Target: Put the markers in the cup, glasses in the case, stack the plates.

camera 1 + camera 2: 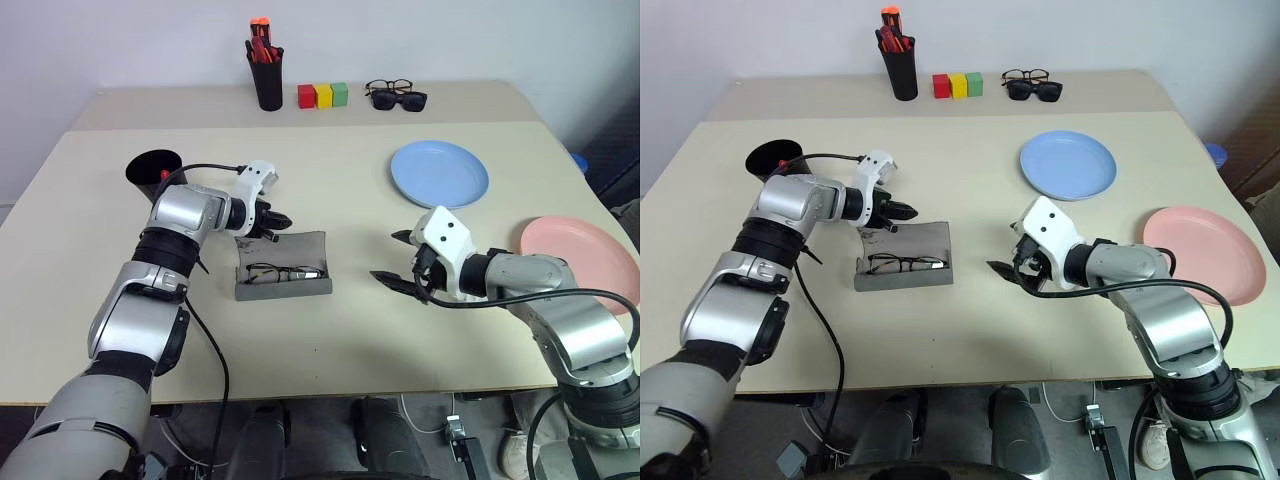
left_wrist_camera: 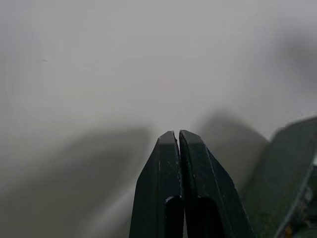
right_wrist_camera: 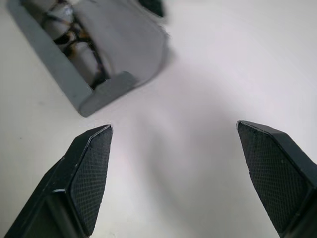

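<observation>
The grey case (image 1: 283, 268) lies open mid-table with the black-framed glasses (image 1: 285, 271) inside it. My left gripper (image 1: 283, 220) is shut on nothing, its tips just above the middle of the back edge of the case's raised lid. To the right of the case my right gripper (image 1: 387, 256) hovers open and empty; in its wrist view the case (image 3: 99, 64) lies beyond its fingertips. The wide black cup (image 1: 150, 167) stands at the left behind my left arm, and a red tip (image 1: 165, 175) of the markers shows at its mouth. The blue plate (image 1: 440, 172) and the pink plate (image 1: 580, 250) lie apart on the right.
At the table's back stand a narrow black cup of orange-red pens (image 1: 267, 75), three coloured blocks (image 1: 322, 95), and sunglasses with a second pair of spectacles (image 1: 397, 96). The pink plate lies close to the table's right edge.
</observation>
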